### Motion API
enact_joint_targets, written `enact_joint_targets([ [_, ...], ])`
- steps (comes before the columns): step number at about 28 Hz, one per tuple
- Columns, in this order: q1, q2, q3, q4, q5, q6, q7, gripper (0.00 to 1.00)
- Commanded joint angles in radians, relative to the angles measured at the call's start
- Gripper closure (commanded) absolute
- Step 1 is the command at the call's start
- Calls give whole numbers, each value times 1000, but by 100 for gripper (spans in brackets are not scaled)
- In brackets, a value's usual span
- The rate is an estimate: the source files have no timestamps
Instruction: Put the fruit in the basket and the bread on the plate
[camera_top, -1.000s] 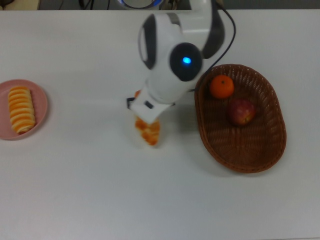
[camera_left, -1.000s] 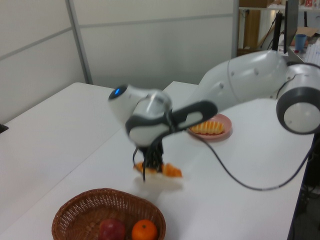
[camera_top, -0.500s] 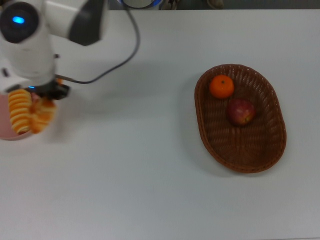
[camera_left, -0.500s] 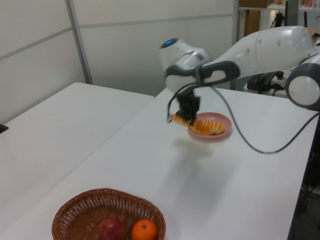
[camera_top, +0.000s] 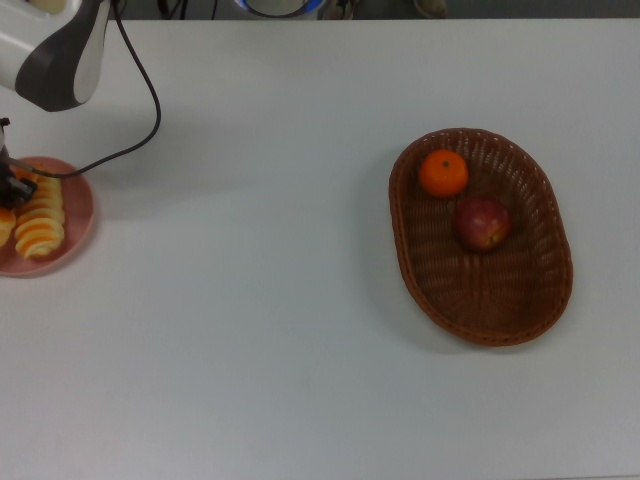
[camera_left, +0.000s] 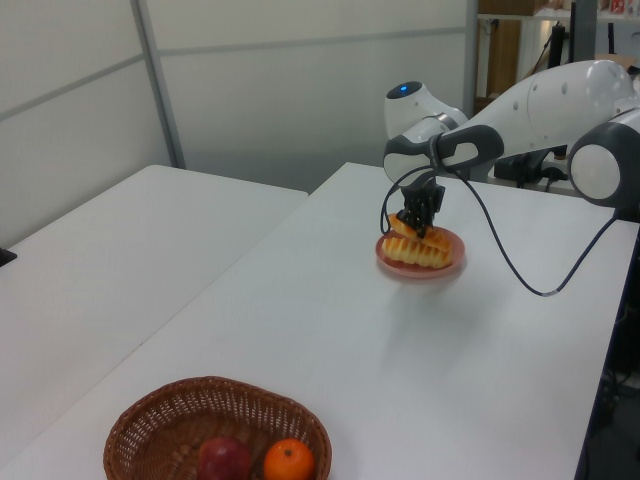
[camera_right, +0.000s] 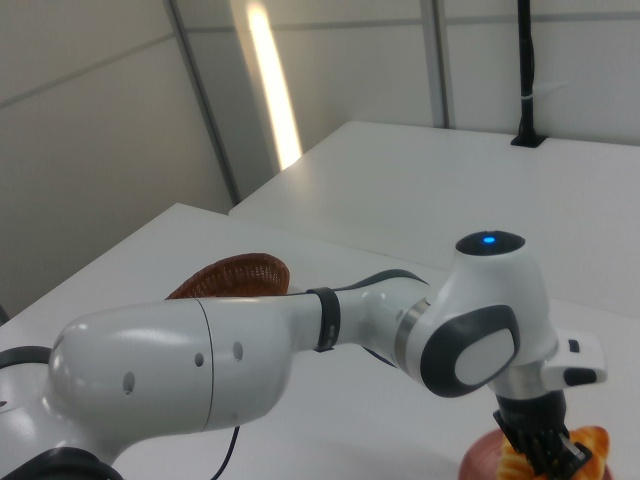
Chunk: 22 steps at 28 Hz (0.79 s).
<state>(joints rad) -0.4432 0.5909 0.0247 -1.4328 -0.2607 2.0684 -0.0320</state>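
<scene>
I read the fruit half as done: the dark red apple with a yellowish patch (camera_top: 484, 222) and the smaller bright orange mandarin (camera_top: 443, 172) both lie inside the large oval brown woven wicker basket (camera_top: 548, 290), on the top view's right, touching or nearly so. In the left view the basket sits at the near edge.

Bread: the ribbed golden-brown roll with pale cross stripes (camera_top: 41, 222) lies on the small round shallow pink plate (camera_top: 82, 205), at the top view's far left. The braided golden-brown roll with pointed ends (camera_left: 402, 226) is over the plate, just beside the ribbed one, and the gripper (camera_left: 419, 222) comes down onto it from above.

Jaws look closed on the braided roll, which seems tilted and not yet lying flat. My guess: only release and retreat remain. Rest of the white worktop (camera_top: 300, 330) carries no other task items.
</scene>
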Motion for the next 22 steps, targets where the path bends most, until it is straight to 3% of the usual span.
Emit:
enact_joint_targets([
  [1, -19, -5, 4, -24, -20, 16, -43, 45],
  [2, -19, -5, 4, -24, -19, 16, -43, 5],
  [3, -19, -5, 4, -24, -20, 16, -45, 0],
  [8, -37, -14, 8, -17, 6, 13, -45, 0],
  [15, -29, -127, 11, -17, 198, -13, -86, 0],
  [18, -23, -172, 18, -15, 213, -88, -89, 0],
  [22, 38, -241, 31, -15, 216, -162, -88, 0],
])
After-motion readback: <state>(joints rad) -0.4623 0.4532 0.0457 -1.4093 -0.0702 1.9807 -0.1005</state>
